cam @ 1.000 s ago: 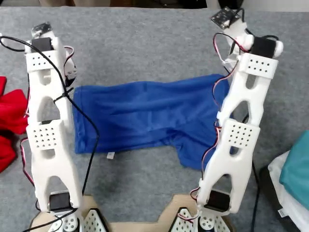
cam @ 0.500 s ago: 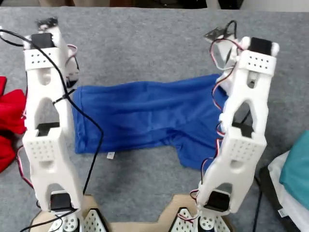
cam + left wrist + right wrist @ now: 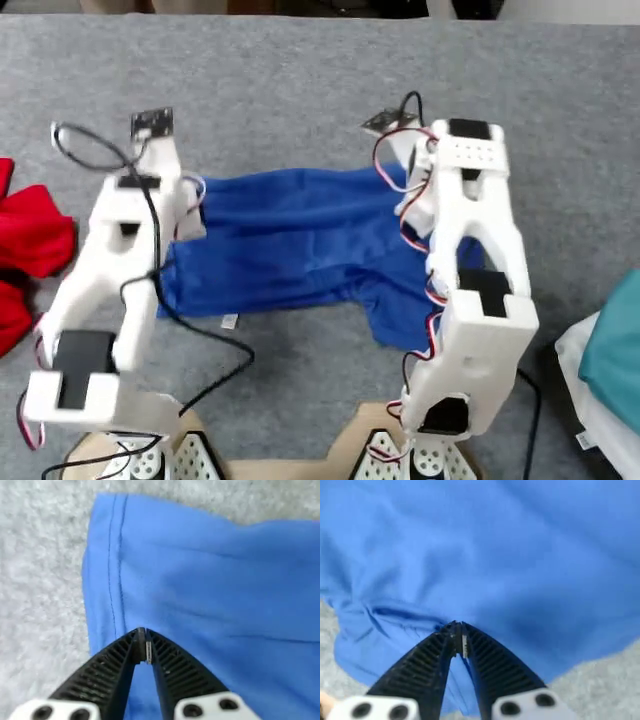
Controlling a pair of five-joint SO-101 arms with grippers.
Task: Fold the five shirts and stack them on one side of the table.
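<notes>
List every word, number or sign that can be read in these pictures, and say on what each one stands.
No text can be read.
Small white tag at the near edge of the blue shirt: too small to read.
White label on the white cloth: too small to read.

A robotics lab bench: a table [image 3: 300,90] under grey felt, two printed arms [image 3: 478,250] on a wooden board [image 3: 345,425], a loose cable [image 3: 243,350]
</notes>
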